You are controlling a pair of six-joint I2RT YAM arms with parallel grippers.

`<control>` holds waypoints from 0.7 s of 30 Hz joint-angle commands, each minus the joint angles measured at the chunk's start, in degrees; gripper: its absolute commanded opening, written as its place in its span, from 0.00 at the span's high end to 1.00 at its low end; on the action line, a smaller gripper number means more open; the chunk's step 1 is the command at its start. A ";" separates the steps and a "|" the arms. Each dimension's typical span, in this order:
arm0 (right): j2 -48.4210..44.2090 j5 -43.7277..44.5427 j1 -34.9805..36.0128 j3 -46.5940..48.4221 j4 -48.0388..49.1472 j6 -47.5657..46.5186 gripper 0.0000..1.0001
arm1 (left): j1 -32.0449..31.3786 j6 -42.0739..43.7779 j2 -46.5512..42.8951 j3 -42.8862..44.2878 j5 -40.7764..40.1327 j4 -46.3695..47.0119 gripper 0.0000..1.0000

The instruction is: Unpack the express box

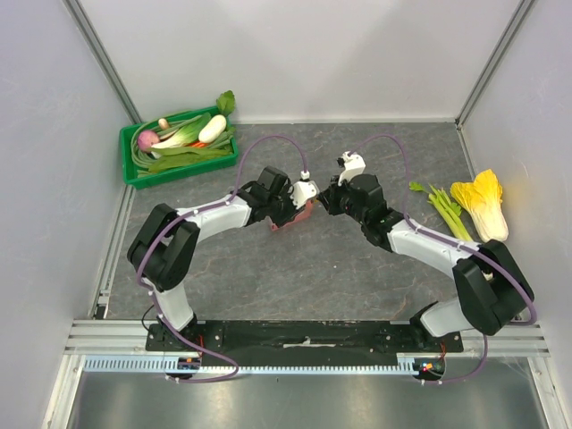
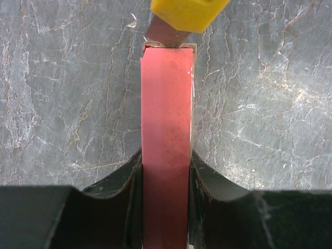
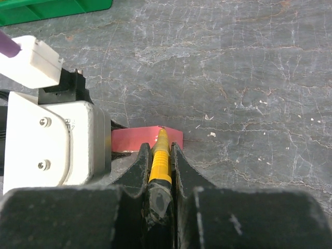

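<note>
The express box (image 2: pixel 167 135) is a flat pink-red cardboard box held on edge over the dark table. My left gripper (image 2: pixel 166 179) is shut on its two faces. It also shows in the top view (image 1: pixel 295 217) and in the right wrist view (image 3: pixel 136 138). My right gripper (image 3: pixel 160 155) is shut on a yellow-handled box cutter (image 3: pixel 160 162). The cutter's tip meets the box's far end, where its yellow body (image 2: pixel 188 11) and metal blade (image 2: pixel 166 35) touch the top edge. The two grippers meet at the table's middle (image 1: pixel 323 198).
A green crate (image 1: pixel 179 147) of vegetables stands at the back left. A celery stalk (image 1: pixel 445 210) and a yellow cabbage (image 1: pixel 483 201) lie at the right. The left arm's white wrist housing (image 3: pixel 49 140) sits close beside my right fingers.
</note>
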 commanded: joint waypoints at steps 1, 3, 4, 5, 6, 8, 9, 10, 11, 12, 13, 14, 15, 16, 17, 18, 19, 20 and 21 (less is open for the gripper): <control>-2.41 -2.91 0.82 -1.82 -6.36 1.22 1.00 | 1.80 -2.20 3.39 0.98 -6.14 -1.88 0.72; -2.58 -3.00 0.91 -1.82 -6.53 1.31 1.00 | 1.80 -2.20 3.39 1.07 -6.14 -1.88 0.72; -2.85 -2.82 0.91 -1.82 -6.80 1.40 1.00 | 1.80 -2.20 3.39 1.07 -6.23 -1.88 0.72; -3.02 -2.82 0.91 -1.82 -6.89 1.40 1.00 | 1.89 -2.37 3.39 1.07 -6.41 -1.97 0.72; -3.11 -2.56 0.82 -1.56 -7.23 1.31 1.00 | 1.89 -2.29 3.48 1.07 -6.32 -1.80 0.72; -3.72 -2.56 0.91 -1.38 -7.59 1.40 1.00 | 1.89 -2.29 3.48 1.07 -6.41 -1.88 0.72; -4.16 -2.56 0.91 -1.29 -8.20 1.40 1.00 | 1.89 -2.37 3.39 1.07 -6.41 -1.88 0.72; -4.34 -2.56 0.91 -1.20 -8.47 1.40 1.00 | 1.97 -2.37 3.48 1.16 -6.41 -2.06 0.72; -4.60 -2.56 0.91 -1.12 -8.64 1.40 1.00 | 1.97 -2.37 3.48 1.16 -6.23 -1.97 0.72; -4.95 -2.30 0.91 -1.03 -8.91 1.31 1.00 | 1.97 -2.37 3.39 1.16 -5.88 -2.06 0.72; -5.31 -2.21 0.91 -1.11 -8.91 1.14 1.00 | 1.97 -2.46 3.30 1.16 -5.71 -2.06 0.72; -5.48 -1.86 0.91 -0.94 -8.91 1.13 1.00 | 1.97 -2.64 3.21 1.16 -5.70 -1.97 0.72; -5.66 -1.51 0.91 -0.77 -9.17 1.13 1.00 | 1.97 -2.72 3.21 1.25 -5.53 -1.97 0.70; -5.92 -0.81 0.91 -0.59 -9.17 1.13 1.00 | 1.97 -2.90 3.13 1.42 -5.18 -2.06 0.69; -6.19 -0.63 0.91 -0.15 -9.08 1.31 1.00 | 1.97 -3.08 3.04 1.42 -4.74 -2.23 0.67; -6.54 -0.62 0.91 0.03 -8.91 1.48 1.00 | 1.97 -3.16 2.86 1.51 -3.61 -2.32 0.63; -6.71 1.03 0.91 0.29 -8.82 1.57 1.00 | 1.97 -3.60 2.77 1.77 -2.90 -2.41 0.61; -6.72 1.31 0.91 0.90 -8.82 1.66 1.00 | 1.97 -4.13 2.60 2.12 -2.37 -2.58 0.59; -6.37 1.57 0.82 1.17 -8.91 1.66 1.00 | 1.97 -4.39 2.51 2.39 -1.32 -2.85 0.55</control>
